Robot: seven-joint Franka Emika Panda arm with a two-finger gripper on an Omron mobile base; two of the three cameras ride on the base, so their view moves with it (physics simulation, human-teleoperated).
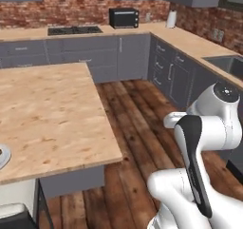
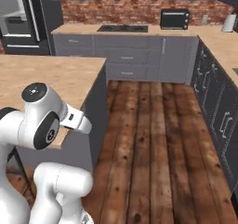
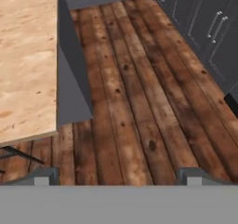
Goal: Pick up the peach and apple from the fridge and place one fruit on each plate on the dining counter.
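Left base view: one of the plates [image 1: 2, 157], pale and round, peeks in at the left edge, resting near the front of the dining counter [image 1: 52, 114], a broad island with a light wood-grain top. Something small and dark sits on the plate's visible sliver, too cropped to identify as fruit. The rest of the island top in view is bare wood. In the right base view the fridge [image 2: 25, 18] stands at the far upper left, dark-cased, well apart from the robot and beyond the island; its contents cannot be made out from here, and no peach or apple can be picked out. The white arm is folded close to the base beside the island's near corner. In the hand view the gripper [image 3: 118, 175] points down at the plank floor [image 3: 139, 102] next to the island's dark side, its two finger tips spread far apart with nothing between them. Along the back wall run grey cabinets, a hob [image 1: 74, 30] and a black microwave [image 1: 124, 17]. Judging by this, at most one fruit may be delivered; a trip to the fridge likely remains.
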